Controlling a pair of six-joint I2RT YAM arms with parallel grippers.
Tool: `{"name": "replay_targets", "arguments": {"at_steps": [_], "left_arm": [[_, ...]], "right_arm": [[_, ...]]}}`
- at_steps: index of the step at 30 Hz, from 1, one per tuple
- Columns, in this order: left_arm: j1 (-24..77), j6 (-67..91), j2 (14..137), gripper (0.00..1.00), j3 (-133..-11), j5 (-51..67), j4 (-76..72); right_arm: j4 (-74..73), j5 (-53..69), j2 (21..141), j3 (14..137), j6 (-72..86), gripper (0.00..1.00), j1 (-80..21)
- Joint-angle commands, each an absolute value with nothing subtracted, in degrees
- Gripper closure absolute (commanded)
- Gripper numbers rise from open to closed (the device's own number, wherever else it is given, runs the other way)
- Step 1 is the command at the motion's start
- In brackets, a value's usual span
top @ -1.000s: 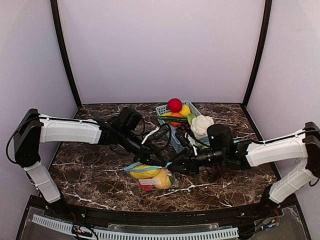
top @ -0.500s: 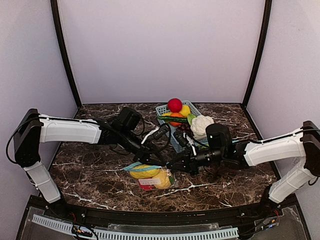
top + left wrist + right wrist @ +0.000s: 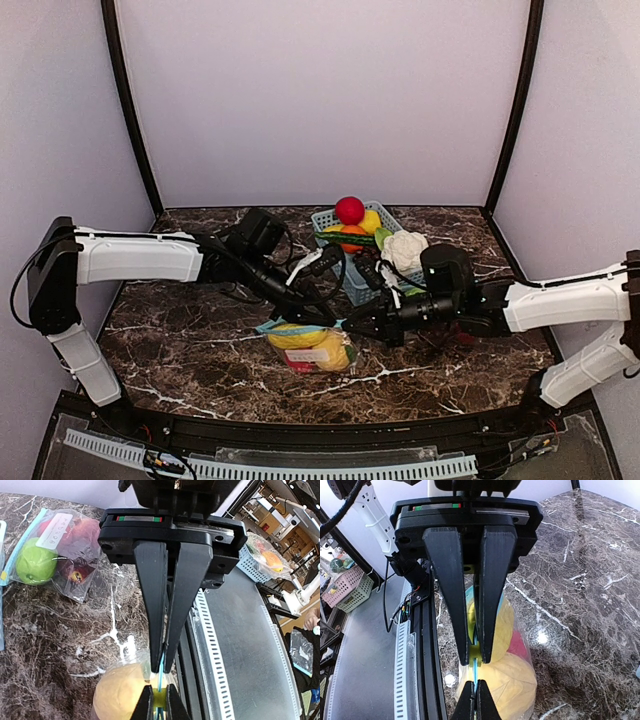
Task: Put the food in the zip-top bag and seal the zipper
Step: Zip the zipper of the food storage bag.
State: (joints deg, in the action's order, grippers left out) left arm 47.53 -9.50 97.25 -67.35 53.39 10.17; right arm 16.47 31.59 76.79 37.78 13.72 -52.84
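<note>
- The clear bag is held up over the dark marble worktop, between the two hands. In it we see the food: yellow fruits and something red.
- Behind it, the light-blue basket holds a red ball and other pieces. A cauliflower is at its right edge.
- The left hand is closed on the bag's blue zipper edge.
- The right hand pinches the same edge from the opposite side.
- Only the left wrist view shows a second bag, lying apart, with a green apple and red fruits.
</note>
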Motion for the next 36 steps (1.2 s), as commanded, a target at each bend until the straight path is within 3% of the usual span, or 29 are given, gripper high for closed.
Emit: {"name": "replay_targets", "arguments": {"at_steps": [1,36], "left_arm": [[46.7,-12.9,95.6,0.99,-67.5,50.0,19.7],[46.8,-15.7,95.0,0.99,-66.9,44.8,25.0]], "right_arm": [[12.2,28.2,73.8,36.2,12.7,1.0,-52.0],[7.3,19.8,66.3,32.9,14.7,1.0,-52.1]]}}
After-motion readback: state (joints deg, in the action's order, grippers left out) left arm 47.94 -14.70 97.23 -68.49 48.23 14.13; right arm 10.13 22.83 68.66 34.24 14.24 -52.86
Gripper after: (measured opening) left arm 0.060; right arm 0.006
